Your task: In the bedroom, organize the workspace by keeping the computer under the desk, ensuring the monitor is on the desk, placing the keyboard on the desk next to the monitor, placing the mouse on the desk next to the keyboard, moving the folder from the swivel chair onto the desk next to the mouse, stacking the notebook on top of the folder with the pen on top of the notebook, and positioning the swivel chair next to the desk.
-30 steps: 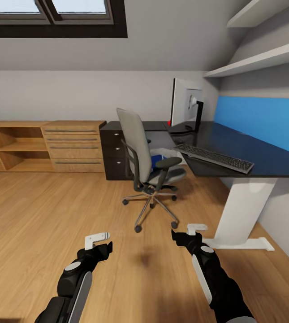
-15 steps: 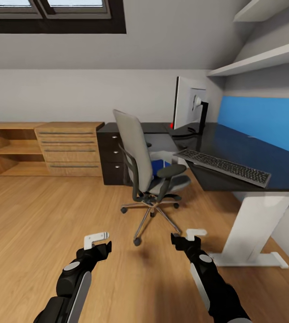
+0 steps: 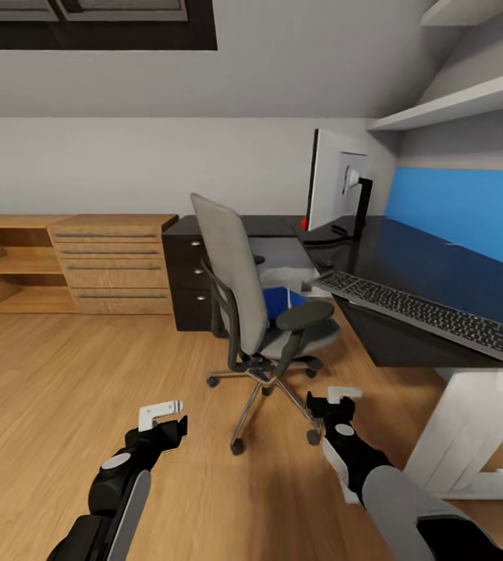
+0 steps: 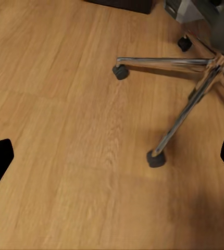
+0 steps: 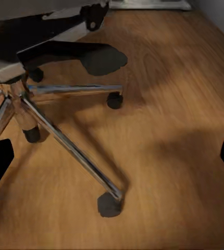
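Observation:
The swivel chair stands on the wood floor just off the desk, its grey back turned toward me. The blue folder lies on its seat. On the glossy black desk top the monitor stands at the far end, with the keyboard nearer, along the front edge. Behind the chair, under the desk, a light grey box shows, apparently the computer. The mouse shows as a small dark shape between monitor and keyboard; notebook and pen can't be made out. My left gripper and right gripper hang open and empty over the floor, short of the chair's chrome base.
A low light-wood chest of drawers and open shelving line the back wall at left. Dark desk drawers sit behind the chair. The desk's white leg stands at right. Wall shelves hang above the desk.
The whole view has shifted: the camera has come closer to the chair and desk, which now look larger. Both grippers stay open and empty, but the right arm has changed pose.

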Available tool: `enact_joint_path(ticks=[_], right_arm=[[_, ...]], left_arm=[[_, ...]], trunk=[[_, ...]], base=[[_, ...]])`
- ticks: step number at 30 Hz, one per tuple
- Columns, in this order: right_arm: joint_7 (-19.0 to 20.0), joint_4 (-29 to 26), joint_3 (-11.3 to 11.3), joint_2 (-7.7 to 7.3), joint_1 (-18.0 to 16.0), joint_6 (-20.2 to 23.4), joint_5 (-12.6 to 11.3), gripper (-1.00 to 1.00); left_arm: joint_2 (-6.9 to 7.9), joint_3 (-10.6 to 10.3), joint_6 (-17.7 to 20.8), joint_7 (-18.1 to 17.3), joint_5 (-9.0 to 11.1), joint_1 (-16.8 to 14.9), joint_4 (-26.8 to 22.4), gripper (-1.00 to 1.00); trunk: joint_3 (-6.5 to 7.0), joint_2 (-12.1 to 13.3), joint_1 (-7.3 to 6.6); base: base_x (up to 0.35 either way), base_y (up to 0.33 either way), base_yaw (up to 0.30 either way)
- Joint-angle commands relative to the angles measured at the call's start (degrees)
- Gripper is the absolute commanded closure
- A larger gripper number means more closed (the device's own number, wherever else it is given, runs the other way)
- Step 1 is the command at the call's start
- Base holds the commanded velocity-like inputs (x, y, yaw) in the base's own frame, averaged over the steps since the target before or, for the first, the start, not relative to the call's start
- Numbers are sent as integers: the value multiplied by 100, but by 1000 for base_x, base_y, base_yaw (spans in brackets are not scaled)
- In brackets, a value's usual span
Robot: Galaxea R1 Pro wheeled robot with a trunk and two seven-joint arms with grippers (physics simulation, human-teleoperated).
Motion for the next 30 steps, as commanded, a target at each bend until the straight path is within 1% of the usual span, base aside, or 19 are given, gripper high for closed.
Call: enact_joint_path(ticks=[1, 3, 4, 7, 8, 11, 14, 19, 30], right_arm=[[-105, 64, -2, -81, -101, -42, -9, -100], [-161, 116, -41, -148, -169, -72, -26, -100], [-196, 154, -54, -157, -193, -432, -21, -100], [-216, 152, -55, -172, -193, -707, -16, -100], [-231, 125, -56, -177, -193, -897, -6, -100], [-239, 110, -56, -177, -186, -1262, 0, -100], [-240, 111, -56, -169, -185, -1336, 1, -100], [-241, 104, -54, -157, -185, -1391, 1, -100], [-241, 110, -44, -145, -185, -1411, 1, -100]], left_arm=[[23, -5, 21, 54, 120, -3, -7, -100], [38, -4, 27, 58, 168, -3, -8, -100], [47, -4, 29, 60, 188, -3, 0, -100], [46, -4, 29, 60, 191, -3, 7, -100], [47, -4, 29, 65, 191, -3, 26, -100], [52, -4, 24, 69, 191, -3, 41, -100], [54, -4, 22, 69, 191, -3, 44, -100], [49, -4, 21, 69, 196, -3, 50, -100], [49, -4, 21, 69, 200, -3, 82, -100]], trunk=[[-6, -2, 2], [-6, -2, 2], [-6, -2, 2], [-6, -2, 2], [-6, -2, 2], [-6, -2, 2], [-6, -2, 2], [-6, -2, 2], [-6, -2, 2]], base=[[235, 0, 0], [99, 0, 0], [10, 0, 0], [5, 0, 0], [0, 0, 0], [7, 0, 0], [134, 0, 0], [266, 0, 0], [164, 0, 0]])
